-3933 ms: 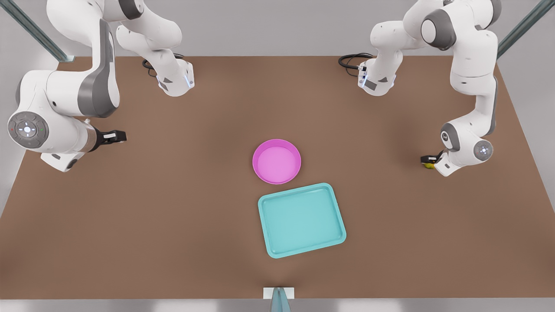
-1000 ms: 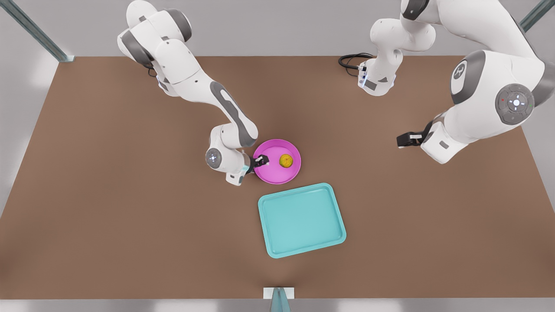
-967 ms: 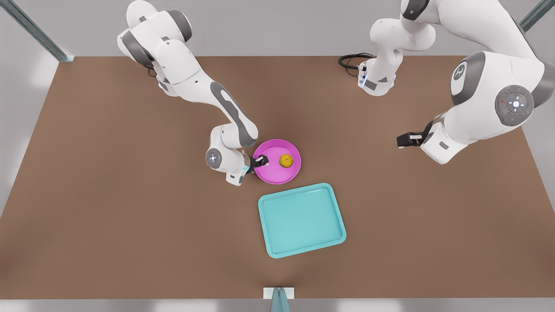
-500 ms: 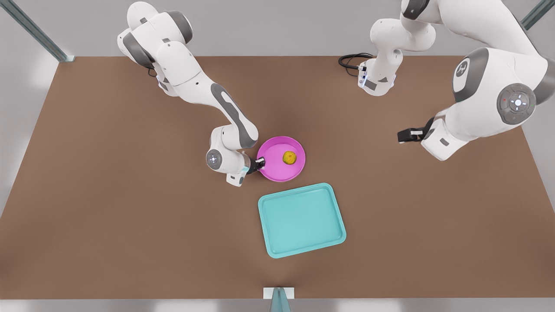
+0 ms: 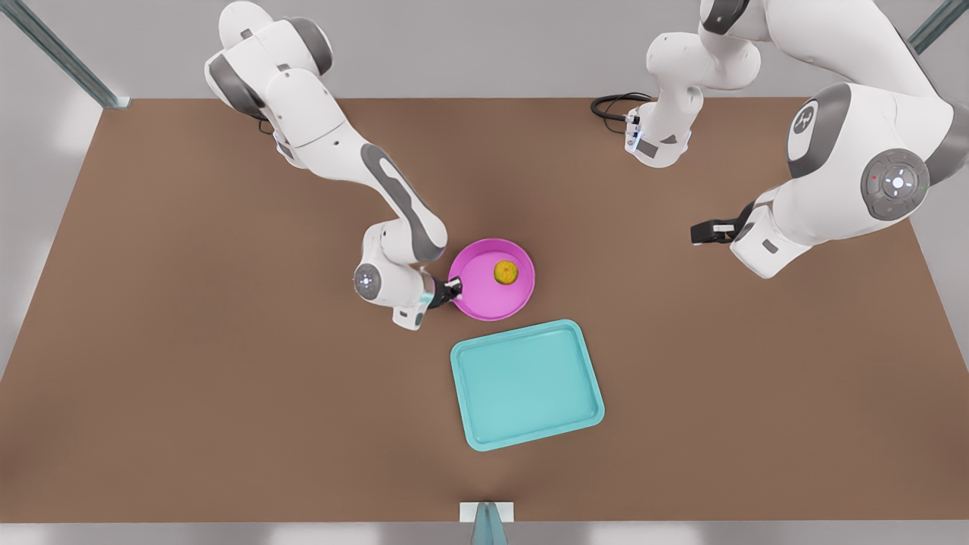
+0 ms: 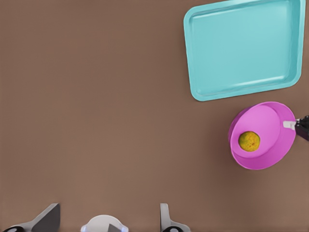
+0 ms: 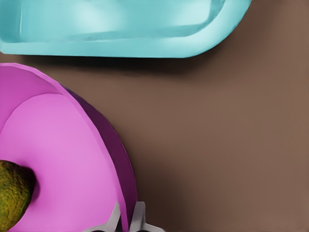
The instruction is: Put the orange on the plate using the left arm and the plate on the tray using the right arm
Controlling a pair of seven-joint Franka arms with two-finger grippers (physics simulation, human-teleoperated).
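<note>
right arm on the front view's left. right tool (image 5: 454,288) clamped narrow on the rim of the plate (image 5: 484,301), one finger inside the wall, one outside, seen close in the right wrist view. grip on the rim side facing the front view's left.

orange (image 5: 506,272) inside the plate, lying toward the rim opposite the grip, apart from the fingers. first half of the task judged done.

plate on or just above the tabletop (image 5: 227,341); cannot tell which.

tray (image 5: 526,386) just beside the plate, toward the front view's bottom and a little to its right. narrow strip of bare tabletop between the two. nothing in the tray. longer sides roughly across the front view, slightly skewed.

key relation: tray on the far side of the plate from the tool's wrist, diagonally. coming move judged a short carry away from the arm and toward the front view's bottom, plate raised over the tray's low rim, then lowered flat.

risk, as a judgement: one-sided rim pinch, load off centre, plate liable to droop and roll the orange out.

left arm waiting on the front view's right. left tool (image 5: 708,231) high and well apart from plate and tray, fingers (image 6: 48,218) spread wide, holding nothing.
</note>
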